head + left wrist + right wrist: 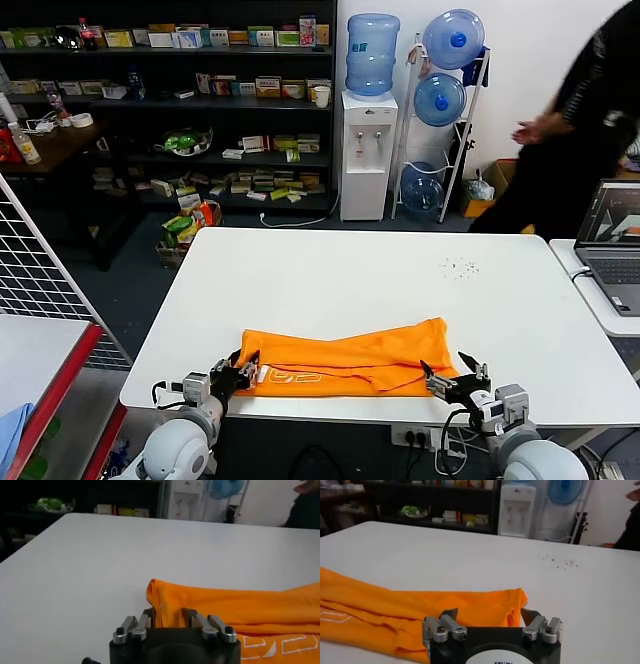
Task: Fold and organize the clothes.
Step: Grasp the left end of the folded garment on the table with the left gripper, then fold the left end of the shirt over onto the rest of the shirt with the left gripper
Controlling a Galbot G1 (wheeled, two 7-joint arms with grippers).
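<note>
The orange T-shirt (350, 362) lies folded into a long strip across the near edge of the white table (360, 280). White lettering (296, 378) shows on its front fold. My left gripper (240, 368) is at the strip's left end, open, with the shirt's corner (160, 597) between its fingers (147, 616). My right gripper (456, 376) is at the strip's right end, open, its fingers (449, 615) spread either side of the shirt's edge (510, 605). The shirt lies flat on the table in both wrist views.
A laptop (612, 240) sits on a side table at the right. A person (575, 110) stands at the back right. Dark specks (460, 267) lie on the table. A wire rack (40, 270) and a blue cloth (14, 425) are at the left.
</note>
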